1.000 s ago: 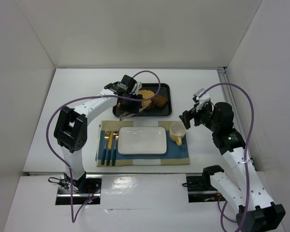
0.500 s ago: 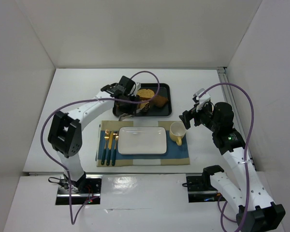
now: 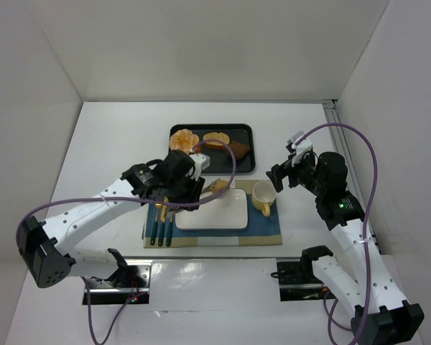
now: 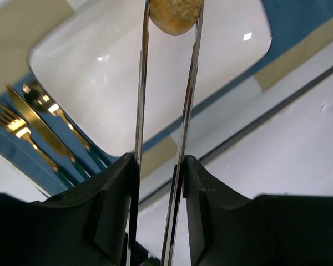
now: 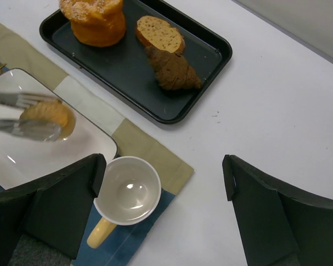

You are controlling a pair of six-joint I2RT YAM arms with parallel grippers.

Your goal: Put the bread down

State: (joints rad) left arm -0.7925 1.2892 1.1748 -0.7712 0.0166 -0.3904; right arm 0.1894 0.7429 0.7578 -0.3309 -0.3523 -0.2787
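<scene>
Pickup done. Your left gripper (image 4: 158, 191) is clamping tongs (image 4: 141, 83). Tongs are pinching bread (image 4: 175, 14), hanging above plate (image 4: 222, 61). Left to do: lowering, releasing. Your right gripper (image 5: 164, 183) is idling, jaws apart.

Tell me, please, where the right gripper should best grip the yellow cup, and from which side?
Probably the rim wall on its right side, from straight above, one finger inside and one outside. The yellow cup stands upright and empty, mouth open. Its handle is a small loop pointing to the arm bases, and the white plate crowds its left.
</scene>
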